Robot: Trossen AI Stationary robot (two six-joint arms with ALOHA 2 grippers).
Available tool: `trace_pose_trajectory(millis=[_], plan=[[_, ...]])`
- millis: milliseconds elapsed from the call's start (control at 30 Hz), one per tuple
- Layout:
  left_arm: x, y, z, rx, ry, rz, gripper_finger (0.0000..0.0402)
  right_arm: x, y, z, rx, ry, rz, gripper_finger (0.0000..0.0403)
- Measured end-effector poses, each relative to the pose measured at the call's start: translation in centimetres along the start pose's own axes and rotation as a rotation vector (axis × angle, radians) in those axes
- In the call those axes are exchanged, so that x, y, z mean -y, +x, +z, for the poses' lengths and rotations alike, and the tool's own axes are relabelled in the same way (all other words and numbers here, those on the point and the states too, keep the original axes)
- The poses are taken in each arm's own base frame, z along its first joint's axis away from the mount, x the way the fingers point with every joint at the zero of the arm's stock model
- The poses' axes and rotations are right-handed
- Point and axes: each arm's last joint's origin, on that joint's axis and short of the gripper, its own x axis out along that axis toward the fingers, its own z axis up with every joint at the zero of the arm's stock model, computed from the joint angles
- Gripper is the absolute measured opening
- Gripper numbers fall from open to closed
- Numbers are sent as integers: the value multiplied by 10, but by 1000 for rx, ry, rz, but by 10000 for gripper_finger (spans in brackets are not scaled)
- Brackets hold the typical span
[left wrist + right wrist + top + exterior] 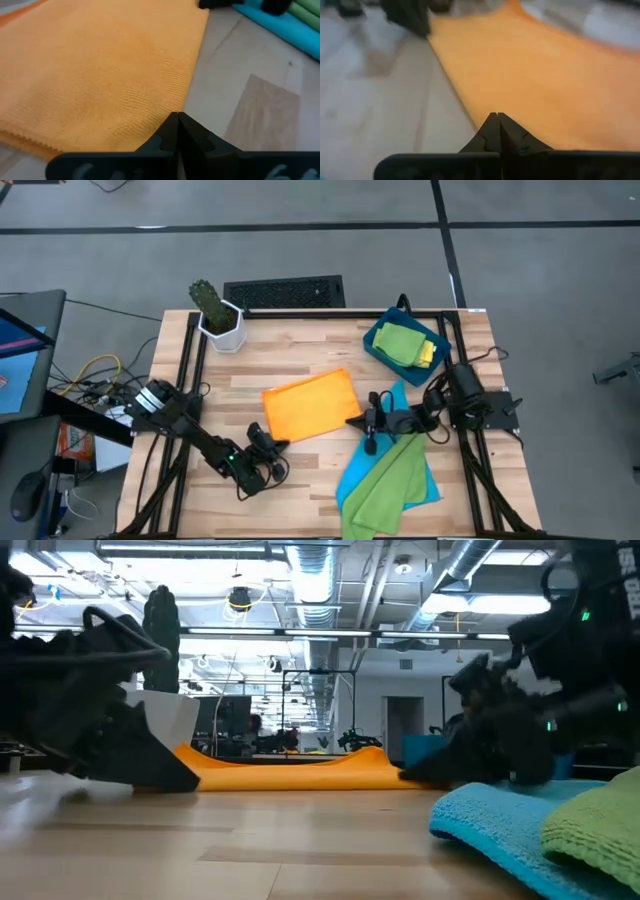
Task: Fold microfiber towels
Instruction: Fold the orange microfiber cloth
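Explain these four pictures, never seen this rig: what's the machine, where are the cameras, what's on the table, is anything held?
Two dark robot arms work at a wooden table. One camera looks straight down, one sits at table height, and one rides on each wrist. A flat orange microfiber towel lies mid-table. The left end effector and the right end effector sit shut at its near corners; whether they pinch it is unclear. A lime green towel lies on a bright blue towel. A rigid dark-blue tray holds folded green and yellow towels. A potted cactus stands at the back.
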Motion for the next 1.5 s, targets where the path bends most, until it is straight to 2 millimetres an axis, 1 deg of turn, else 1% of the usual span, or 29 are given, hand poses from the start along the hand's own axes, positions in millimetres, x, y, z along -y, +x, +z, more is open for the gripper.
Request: trace_pose_trajectory(millis=[67, 167, 233, 300, 367, 433, 467, 500, 533, 633, 700, 800, 967, 1033, 1100, 1167, 1267, 1333, 1400, 1500], plan=[[0, -3, 2, -14, 9, -5, 0, 3, 0, -5, 1, 33, -6, 11], [0, -8, 9, -41, 42, -28, 0, 2, 0, -11, 3, 53, -1, 5], [2, -14, 20, -39, 42, -59, 0, 0, -1, -13, 9, 50, 9, 5], [7, -26, 46, 44, 31, -83, 0, -2, -1, -13, 9, 48, 10, 9], [7, -38, 76, 171, 59, -57, 0, -3, -1, -13, 8, 50, 7, 10], [1, -47, 96, 304, 96, 52, 0, -3, 0, -13, 8, 51, 5, 9], [-3, -47, 101, 351, 97, 112, 0, -3, 0, -12, 11, 52, 5, 9], [-10, -45, 100, 372, 102, 160, 0, -3, 0, -12, 18, 54, 8, 9], [-19, -41, 95, 370, 101, 194, 0, -3, 0, -11, 25, 53, 10, 9], [-45, -21, 68, 300, 37, 231, 0, -3, -1, -11, 27, 54, 13, 12], [-59, -11, 50, 285, 15, 267, 0, -3, -1, -11, 27, 54, 15, 12], [-75, 1, 34, 291, -21, 327, 0, -3, -1, -11, 27, 54, 15, 10], [-93, 20, 19, 171, -57, 389, 0, -6, -2, -9, 37, 55, 31, 12], [-97, 25, 18, 165, -77, 411, 0, -8, -4, -4, 46, 53, 62, 11], [-99, 29, 18, 164, -80, 427, 0, -10, -8, 7, 91, 40, 80, 10], [-99, 29, 18, 160, -80, 428, 0, -7, -11, 25, 171, 19, 45, 10], [-99, 28, 17, 151, -68, 426, 0, 8, -12, 46, 237, -34, -97, 12], [-98, 28, 17, 143, -51, 422, 0, 25, -6, 55, 232, -69, -179, 13], [-98, 28, 17, 137, -41, 418, 0, 46, 6, 55, 153, -84, -259, 10], [-98, 28, 17, 135, -41, 416, 0, 74, 27, 50, 65, -76, -288, 6]])
